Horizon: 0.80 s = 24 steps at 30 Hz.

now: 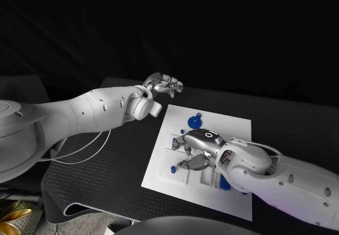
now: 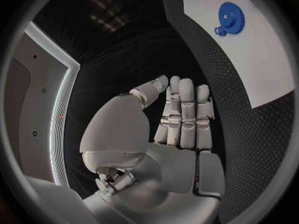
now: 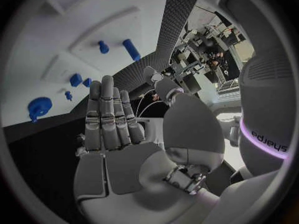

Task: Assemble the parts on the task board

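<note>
The white task board (image 1: 236, 126) lies in the middle of the black table. A blue gear (image 1: 194, 120) sits near its far left corner, also seen as the gear (image 2: 230, 16) and the gear (image 3: 39, 107). My right hand (image 1: 194, 147) hovers over the board's middle, fingers half curled, holding nothing (image 3: 109, 119). My left hand (image 1: 164, 84) is off the board, beyond its far left corner, fingers partly curled with nothing in them (image 2: 181, 114). A small blue part (image 1: 174, 169) lies near the board's left edge. Blue pegs (image 3: 131, 49) stand in the board.
Another blue part (image 1: 225, 183) shows beside my right forearm near the board's front. The black table mat (image 1: 106, 166) stretches left of the board. White cables (image 1: 78, 152) hang under my left arm. Shallow recesses (image 3: 99, 30) mark the board's surface.
</note>
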Available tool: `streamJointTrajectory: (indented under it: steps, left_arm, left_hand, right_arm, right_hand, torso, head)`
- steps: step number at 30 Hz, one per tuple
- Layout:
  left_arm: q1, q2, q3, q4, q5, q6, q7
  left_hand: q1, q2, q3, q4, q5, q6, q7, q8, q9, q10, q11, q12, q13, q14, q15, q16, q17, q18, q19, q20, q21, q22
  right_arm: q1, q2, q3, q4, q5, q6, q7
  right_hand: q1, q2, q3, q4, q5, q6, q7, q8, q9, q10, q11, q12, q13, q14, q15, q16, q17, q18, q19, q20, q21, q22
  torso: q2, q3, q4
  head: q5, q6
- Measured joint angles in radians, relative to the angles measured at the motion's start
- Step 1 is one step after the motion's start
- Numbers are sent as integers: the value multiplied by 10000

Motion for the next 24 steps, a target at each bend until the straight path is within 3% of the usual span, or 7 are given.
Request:
streamJointTrajectory:
  steps: [5,8,11,14,17,19,24]
  left_arm:
    - [0,16,-22,-32,0,5,-3]
    - [0,23,-60,-27,0,19,-4]
    - [-1,-38,-118,-13,-1,33,-5]
    - [-6,-122,-154,-28,-1,35,-9]
    - [-6,-177,-159,-25,-1,35,-9]
    - [-6,-229,-165,-3,-1,35,-9]
    - [-31,-396,-208,85,-5,32,-9]
  left_hand:
    - [0,0,0,0,0,-8,-8,0,-1,0,0,0,0,0,0,0,1,0,-19,-19,0,0]
    - [0,0,0,0,0,-8,-8,0,-1,0,0,0,0,0,0,0,8,0,-19,-19,0,0]
    - [0,0,0,0,0,-8,-8,0,5,0,0,0,0,0,0,0,8,0,-19,-18,0,0]
    - [0,0,0,0,0,-8,-8,0,8,0,-1,0,-1,0,0,0,8,0,-18,-18,0,0]
    - [0,0,0,0,0,-8,-8,0,8,0,-1,0,-1,0,0,0,8,0,-18,-18,0,0]
    - [0,0,0,0,0,-8,-8,0,8,0,-1,0,-1,-1,0,0,7,0,-18,-18,0,0]
    - [0,0,0,0,0,-8,-8,0,7,1,-1,0,-1,-1,0,0,7,0,-18,-17,0,0]
  right_arm:
    - [164,-491,276,142,841,-164,176]
    - [447,-1062,278,135,1829,-190,281]
    - [703,-1613,295,-4,2866,-181,294]
    - [852,-2148,295,-39,3763,-81,112]
    - [918,-2559,281,34,4291,54,-369]
    - [940,-2822,251,77,4621,222,-767]
    - [1031,-3327,26,325,5920,835,-1739]
  right_hand:
    - [0,0,0,0,54,-48,-22,0,0,-97,-24,0,-8,72,-3,28,24,-1,76,-2,0,19]
    - [194,194,158,150,-156,-350,25,-70,-19,100,156,295,45,202,89,54,57,-66,214,-48,8,28]
    - [440,362,449,307,-445,-378,468,-50,-19,567,128,698,142,548,58,243,159,-142,579,-147,164,81]
    - [280,522,395,492,-584,-181,633,131,48,990,-31,1144,299,773,-97,406,302,-208,844,-270,324,142]
    - [-532,873,337,1321,-1296,72,517,293,150,1395,-222,1673,566,907,-224,484,442,-136,969,-324,332,155]
    - [-1029,774,475,1991,-1495,284,363,535,382,1686,-424,2486,1089,1091,-417,722,709,-73,1237,-480,488,176]
    - [-933,542,85,2029,-1535,317,178,835,980,781,-788,5805,3558,1205,-808,2594,2393,-69,1914,-915,1747,218]
  torso:
    - [-7,7,-12]
    - [-8,13,-8]
    - [-9,10,-7]
    - [-17,6,-26]
    - [-29,6,-53]
    - [-39,7,-79]
    - [-71,37,-145]
  head:
    - [-66,101]
    - [-178,175]
    - [-323,247]
    - [-490,337]
    - [-664,386]
    - [-855,422]
    - [-1228,453]
